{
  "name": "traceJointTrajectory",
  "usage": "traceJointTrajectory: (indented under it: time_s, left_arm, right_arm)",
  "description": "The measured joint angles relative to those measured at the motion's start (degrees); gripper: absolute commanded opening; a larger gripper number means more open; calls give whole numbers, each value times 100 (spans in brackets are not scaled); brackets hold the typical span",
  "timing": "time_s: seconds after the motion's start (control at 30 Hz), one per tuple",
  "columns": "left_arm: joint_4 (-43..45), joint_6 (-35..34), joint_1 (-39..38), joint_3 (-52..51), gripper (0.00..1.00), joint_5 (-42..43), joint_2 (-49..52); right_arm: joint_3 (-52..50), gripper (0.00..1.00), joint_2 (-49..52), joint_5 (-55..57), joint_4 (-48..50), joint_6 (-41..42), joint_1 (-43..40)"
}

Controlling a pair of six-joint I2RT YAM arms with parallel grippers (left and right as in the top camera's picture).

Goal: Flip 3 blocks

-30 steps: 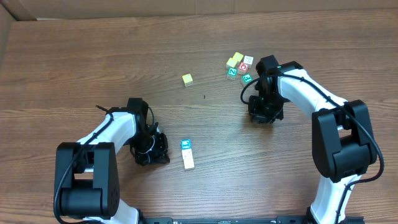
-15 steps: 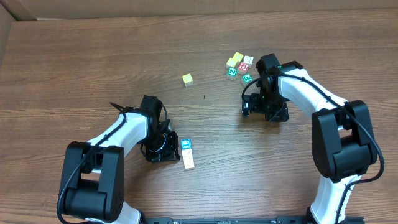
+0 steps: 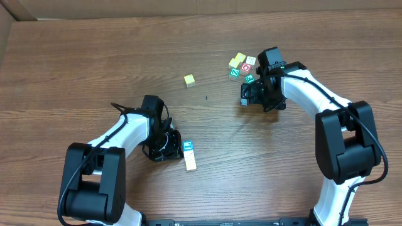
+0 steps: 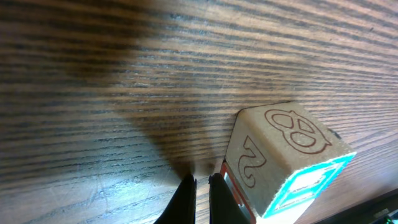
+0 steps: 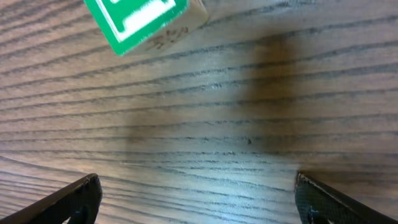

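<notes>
A blue block with a white mark [image 3: 187,146] lies at the front centre, with a cream block [image 3: 190,163] just below it. Farther back, a pale yellow block [image 3: 189,80] sits alone. My left gripper [image 3: 177,149] is shut and empty, its tips against the blue block's left side. In the left wrist view this block [image 4: 283,158] shows engraved wooden faces and a blue-edged face, right beside the shut fingers [image 4: 186,199]. My right gripper [image 3: 245,95] stands open over bare wood [image 5: 198,196], just below a green-marked cube [image 5: 143,18].
A cluster of cubes sits at the back right: two yellow ones [image 3: 237,60], a white one [image 3: 251,60], a red-marked one [image 3: 245,67] and two green-marked ones [image 3: 234,73] [image 3: 249,79]. A cardboard wall [image 3: 188,6] borders the table's far edge.
My left gripper slid right up to the blue block and stayed shut. My right gripper opened wide and moved farther back toward the cube cluster.
</notes>
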Motion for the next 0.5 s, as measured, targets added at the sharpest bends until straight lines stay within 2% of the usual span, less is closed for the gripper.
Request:
traceJointTrajectory:
  time_s: [0.5]
  left_arm:
    - [35,-57,0,0,4,35,0]
  right_arm:
    - [0,100,0,-2,35,-2,0]
